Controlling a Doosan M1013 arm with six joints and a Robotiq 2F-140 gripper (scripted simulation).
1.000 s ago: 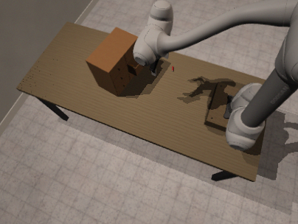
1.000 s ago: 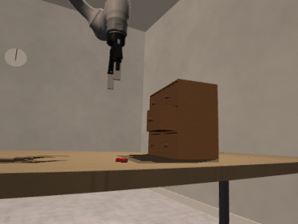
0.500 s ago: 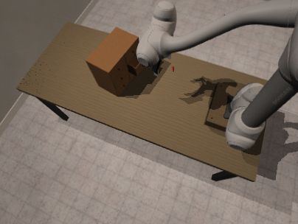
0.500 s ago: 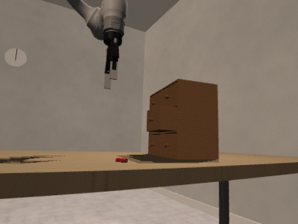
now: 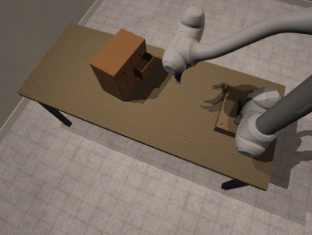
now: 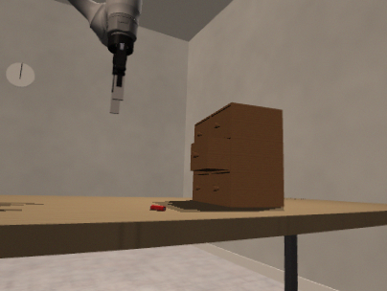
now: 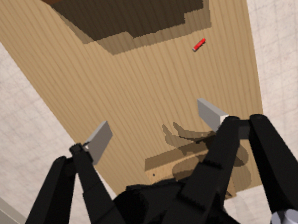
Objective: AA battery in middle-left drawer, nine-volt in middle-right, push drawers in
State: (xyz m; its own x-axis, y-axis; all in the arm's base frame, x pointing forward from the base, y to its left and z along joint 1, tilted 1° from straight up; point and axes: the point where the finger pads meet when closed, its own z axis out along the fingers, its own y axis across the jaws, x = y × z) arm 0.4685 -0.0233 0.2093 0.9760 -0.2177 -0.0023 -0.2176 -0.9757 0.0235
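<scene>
The brown chest [image 5: 116, 62] [image 6: 249, 153] stands on the far left part of the table. A middle-row drawer [image 5: 146, 62] [image 6: 203, 157] is pulled partly out. A small red cylinder [image 6: 157, 208] [image 7: 200, 44] lies on the table in front of the chest; the arm hides it in the top view. My gripper [image 6: 116, 102] [image 7: 152, 118] is open and empty. It hangs high above the table, in front of the chest and back from the red cylinder. I see no nine-volt battery in any view.
A flat wooden board [image 5: 225, 117] [image 7: 159, 165] lies on the table's right part, near the arm's base [image 5: 255, 127]. The table's front edge [image 6: 192, 230] runs across the exterior view.
</scene>
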